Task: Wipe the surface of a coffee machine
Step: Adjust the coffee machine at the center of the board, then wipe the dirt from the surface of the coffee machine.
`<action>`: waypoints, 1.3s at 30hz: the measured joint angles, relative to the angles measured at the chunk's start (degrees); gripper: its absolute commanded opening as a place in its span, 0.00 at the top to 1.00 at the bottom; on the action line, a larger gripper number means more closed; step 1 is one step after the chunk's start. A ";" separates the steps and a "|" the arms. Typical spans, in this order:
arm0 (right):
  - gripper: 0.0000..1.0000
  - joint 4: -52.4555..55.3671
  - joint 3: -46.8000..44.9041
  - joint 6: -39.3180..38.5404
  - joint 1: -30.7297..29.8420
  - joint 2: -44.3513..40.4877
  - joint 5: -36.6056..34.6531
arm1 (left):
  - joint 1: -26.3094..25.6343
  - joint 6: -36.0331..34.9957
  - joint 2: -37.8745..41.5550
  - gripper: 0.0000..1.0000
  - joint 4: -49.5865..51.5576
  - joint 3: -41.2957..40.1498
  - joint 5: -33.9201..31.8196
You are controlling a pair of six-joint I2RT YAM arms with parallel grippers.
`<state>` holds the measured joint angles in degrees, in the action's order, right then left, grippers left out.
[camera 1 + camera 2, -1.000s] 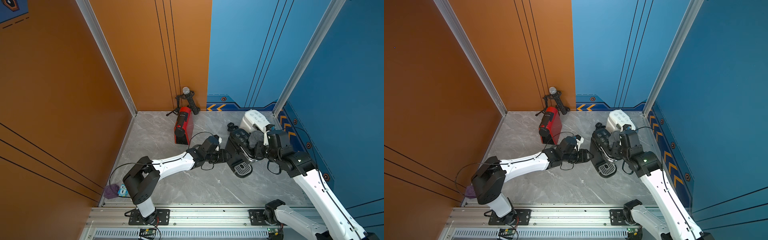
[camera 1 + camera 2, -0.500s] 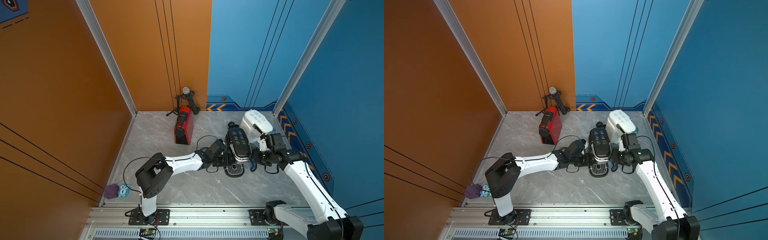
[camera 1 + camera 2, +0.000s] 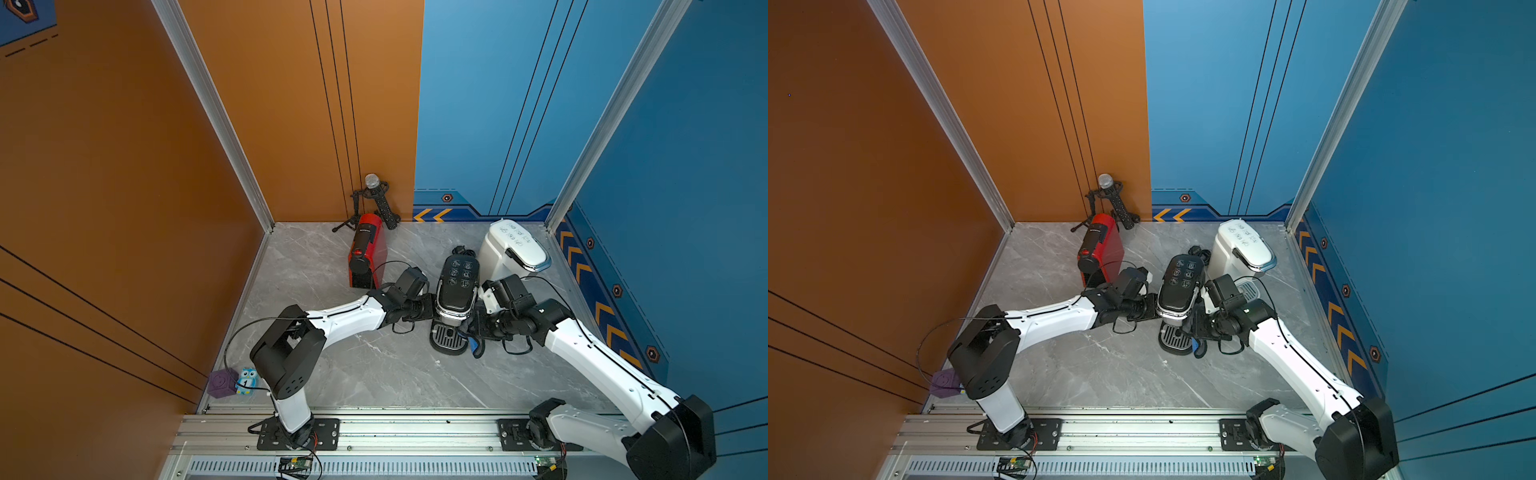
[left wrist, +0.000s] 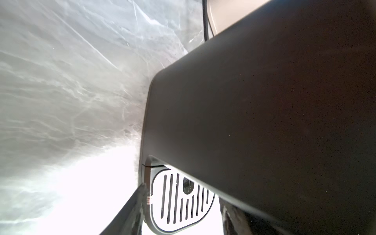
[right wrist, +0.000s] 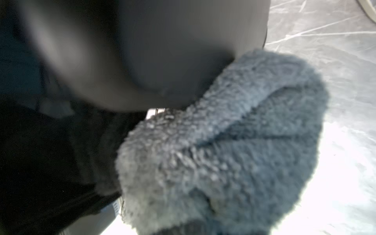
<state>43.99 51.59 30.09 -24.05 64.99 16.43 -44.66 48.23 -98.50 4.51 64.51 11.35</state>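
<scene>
On the grey marbled tabletop (image 3: 365, 374) the black coffee machine (image 3: 456, 286) stands between both arms, its long axis running from the drip tray (image 3: 446, 337) at the near end straight away from the robot. The right gripper (image 3: 473, 331), clamped on a fuzzy blue-grey cloth (image 5: 234, 142), sits at the machine's lower right flank (cloth touching it). The left gripper (image 3: 429, 309) meets the opposite flank; it is part open. The wipe likely runs along that axis.

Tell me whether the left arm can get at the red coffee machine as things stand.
Probably yes. The red coffee machine stands close beside the left arm's wrist, nothing between them. But the left gripper sits against the black coffee machine, so it would have to leave that first.
</scene>
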 measured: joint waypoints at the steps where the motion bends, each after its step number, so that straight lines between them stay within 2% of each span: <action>1: 0.91 0.00 -0.22 0.00 1.70 -0.79 0.02 | 0.02 -0.04 0.66 0.43 0.00 -0.09 -0.26; 5: 0.91 0.13 -1.70 -0.04 10.93 -6.60 -0.39 | -0.13 -0.46 2.60 0.43 -0.33 -0.28 -0.50; 7: 0.91 0.11 -1.29 -0.28 13.55 -8.96 -0.61 | -0.39 -0.46 2.60 0.43 -0.42 -0.28 -0.50; 13: 0.90 -0.90 5.70 -2.25 14.23 -8.87 1.14 | -1.18 -0.44 2.14 0.43 -0.66 -0.28 -0.68; 18: 0.90 -6.43 9.35 -3.93 14.21 -3.21 2.45 | -2.23 -0.44 1.84 0.43 -0.63 -0.28 -0.68; 23: 0.91 -13.90 2.38 -4.33 14.56 2.64 0.87 | -2.32 -0.42 1.79 0.43 -0.46 -0.28 -0.72; 31: 0.91 -21.09 -13.86 -2.78 13.60 4.50 0.76 | -2.80 -0.42 -0.94 0.44 0.15 2.03 -0.87; 35: 0.91 -24.22 -15.28 -2.54 12.37 8.52 1.14 | -3.37 -0.48 -3.10 0.44 1.99 3.98 -0.35; 39: 0.90 -22.97 -14.47 -2.67 12.22 6.51 0.79 | -3.43 -0.48 -3.43 0.44 2.99 4.57 -0.39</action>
<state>21.02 37.12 27.42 -11.84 71.50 17.21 -48.10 47.75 -101.93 7.51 69.08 10.96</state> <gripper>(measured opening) 0.162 0.562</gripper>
